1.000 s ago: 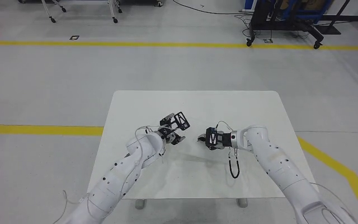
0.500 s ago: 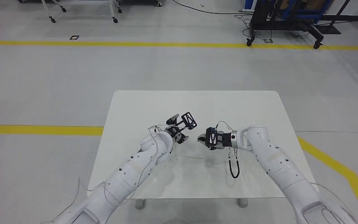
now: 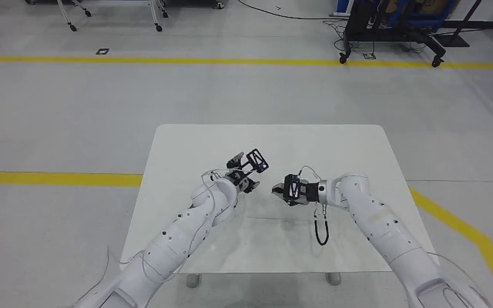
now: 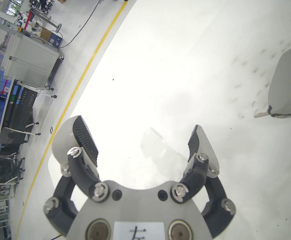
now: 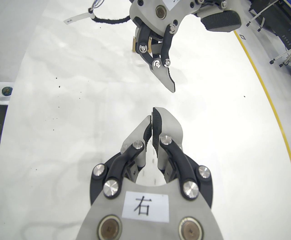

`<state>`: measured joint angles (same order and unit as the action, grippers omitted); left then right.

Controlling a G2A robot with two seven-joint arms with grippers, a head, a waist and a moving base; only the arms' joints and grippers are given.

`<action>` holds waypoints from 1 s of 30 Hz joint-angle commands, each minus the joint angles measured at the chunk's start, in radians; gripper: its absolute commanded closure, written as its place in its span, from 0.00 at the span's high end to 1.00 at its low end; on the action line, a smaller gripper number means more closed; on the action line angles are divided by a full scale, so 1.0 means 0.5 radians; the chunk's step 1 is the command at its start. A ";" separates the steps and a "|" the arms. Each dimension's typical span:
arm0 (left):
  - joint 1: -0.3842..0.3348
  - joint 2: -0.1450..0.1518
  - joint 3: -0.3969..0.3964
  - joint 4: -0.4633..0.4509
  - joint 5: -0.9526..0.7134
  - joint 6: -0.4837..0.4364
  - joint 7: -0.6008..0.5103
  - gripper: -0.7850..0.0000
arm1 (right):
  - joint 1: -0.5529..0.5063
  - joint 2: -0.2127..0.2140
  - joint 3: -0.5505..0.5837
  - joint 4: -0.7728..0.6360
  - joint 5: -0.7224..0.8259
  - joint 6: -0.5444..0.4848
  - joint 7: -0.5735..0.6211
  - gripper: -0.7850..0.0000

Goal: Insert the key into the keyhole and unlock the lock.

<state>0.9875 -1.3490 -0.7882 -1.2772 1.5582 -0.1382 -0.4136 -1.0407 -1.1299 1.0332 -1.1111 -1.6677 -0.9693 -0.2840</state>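
Two grippers work over one white table (image 3: 347, 146). The left gripper (image 3: 248, 161) is spread wide with nothing between its ribbed pads (image 4: 86, 138). The right gripper (image 5: 153, 113) is clamped tight. A thin silvery sliver pinched at its fingertips seems to be the key (image 5: 151, 119), though little of it shows.

From above, the two grippers sit near each other about mid-table, tips apart. Both are tilted, at about the same height. Neither key nor lock can be made out from there.

The right wrist view adds more. One finger of the left gripper points down just ahead of the right gripper's tips, with a clear gap between them. One brass-coloured block, likely the lock (image 5: 132, 45), lies farther ahead, mostly hidden behind the left gripper's linkage. One black sleeved cable (image 5: 109, 21) with a white tag (image 5: 78, 18) trails off beside it.

The left wrist view shows bare tabletop between and beyond the open fingers.
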 commanded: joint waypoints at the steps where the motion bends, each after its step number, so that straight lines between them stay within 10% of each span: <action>1: 0.091 0.028 -0.138 -0.026 -0.152 -0.032 0.384 1.00 | -0.017 0.009 0.055 -0.005 0.105 -0.005 -0.016 0.00; 7: 0.321 0.136 -0.570 0.033 -0.549 -0.554 1.200 1.00 | -0.131 0.037 0.219 -0.114 0.442 -0.026 0.003 0.00; 18: 0.318 0.133 -0.542 0.000 -0.501 -0.555 1.179 1.00 | -0.146 0.041 0.238 -0.131 0.481 -0.030 0.004 0.00; 27: 0.236 0.148 -0.619 0.295 -1.398 -1.748 1.302 1.00 | -0.113 0.029 0.013 -0.031 1.207 -0.086 -0.005 0.00; 30: 0.167 0.163 -0.413 0.305 -1.876 -1.748 1.058 1.00 | -0.051 0.043 -0.201 -0.046 1.646 -0.086 0.062 0.00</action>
<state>1.0810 -1.2713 -1.0405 -1.1215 0.7231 -1.0152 0.1684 -1.0769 -1.1109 0.9660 -1.1300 -0.9299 -1.0122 -0.2657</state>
